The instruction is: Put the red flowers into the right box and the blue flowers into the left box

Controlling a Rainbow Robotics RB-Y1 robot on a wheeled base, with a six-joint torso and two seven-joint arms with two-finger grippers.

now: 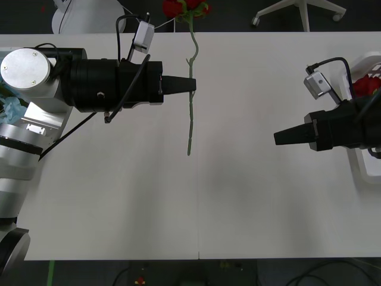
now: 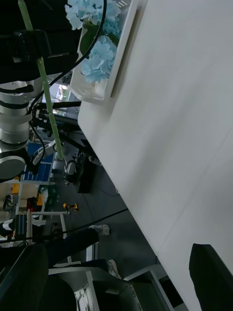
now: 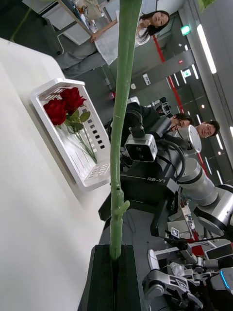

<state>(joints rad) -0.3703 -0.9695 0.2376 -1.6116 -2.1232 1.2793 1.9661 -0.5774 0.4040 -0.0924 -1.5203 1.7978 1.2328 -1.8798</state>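
My left gripper (image 1: 191, 84) is shut on the green stem of a red flower (image 1: 190, 119), held above the table's far middle. Its bloom (image 1: 184, 7) reaches past the far edge, and the stem (image 3: 121, 121) rises from between the closed fingers. My right gripper (image 1: 277, 137) is open and holds nothing, hovering just to the left of the right box (image 1: 363, 170). Two red flowers (image 3: 63, 104) lie in that box (image 3: 53, 141). The blue flowers (image 2: 97, 56) lie in the left box (image 2: 124, 46), mostly hidden behind my left arm in the front view.
The white table (image 1: 238, 208) is bare between the two arms. Chair legs (image 1: 297, 12) stand beyond the far edge. People are in the room behind the right box, away from the table.
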